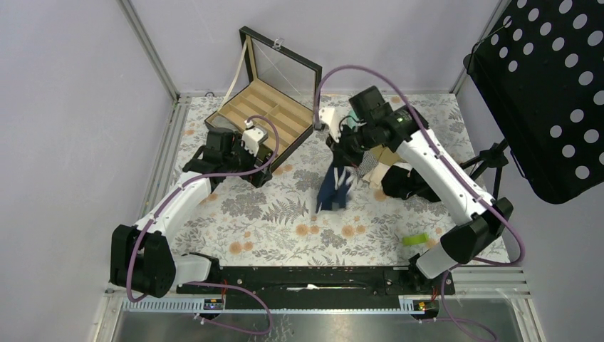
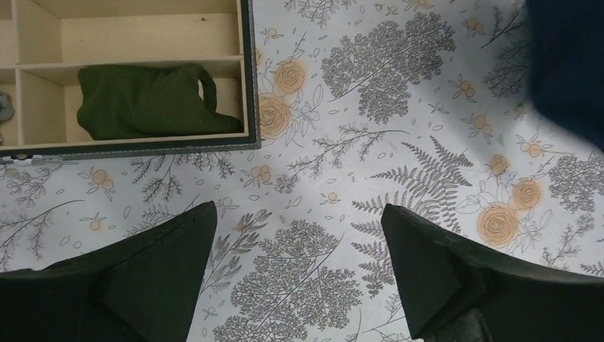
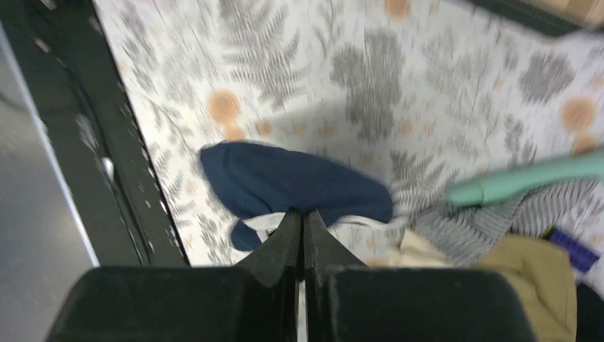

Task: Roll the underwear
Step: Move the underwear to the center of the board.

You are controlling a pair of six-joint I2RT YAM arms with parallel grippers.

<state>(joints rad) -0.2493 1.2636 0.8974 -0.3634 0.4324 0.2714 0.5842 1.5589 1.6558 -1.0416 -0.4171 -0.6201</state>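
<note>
Underwear (image 3: 292,182) hangs from the tightly pinched right gripper (image 3: 303,221) over the table (image 2: 342,142); its fingers hide the gripped edge, and the view is blurred. Left gripper (image 2: 299,263) gapes wide beside the box (image 2: 246,71). A clothes heap (image 1: 381,167) lies just right of the underwear.

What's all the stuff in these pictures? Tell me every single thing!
underwear: one, dark navy, hanging from the right gripper
box: one, tan wood, dark rim, lid open, far left
green cloth: one, dark green, in a box compartment
clothes pile: one, striped, tan and black pieces, beside the right arm
mint stick: one, mint green, by the pile
small block: one, lime green, near right
tablecloth: one, white floral
holed panel: one, black, upper right
left gripper: one, black, open
right gripper: one, black, shut on underwear
</note>
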